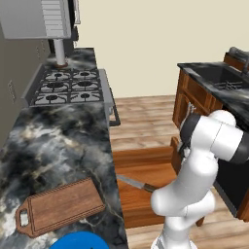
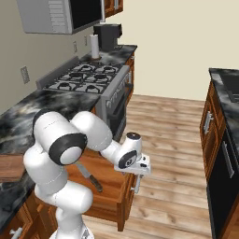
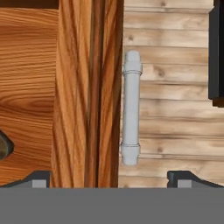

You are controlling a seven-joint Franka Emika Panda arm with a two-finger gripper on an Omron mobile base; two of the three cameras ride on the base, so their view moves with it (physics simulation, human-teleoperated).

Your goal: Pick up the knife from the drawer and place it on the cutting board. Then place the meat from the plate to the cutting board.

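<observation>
Knife in pulled-out drawer, hand spread apart above its front, marble counter, plank floor

White arm folds forward at the elbow, wrist bent down, claw pointing at the floor, its two fingertips spread wide apart, gripping nothing.

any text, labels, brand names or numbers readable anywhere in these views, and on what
None: no readable text in any view.
The stove, range hood, cutting board, open drawer and its silver handle carry no lettering.
The knife blade is plain too.
</observation>
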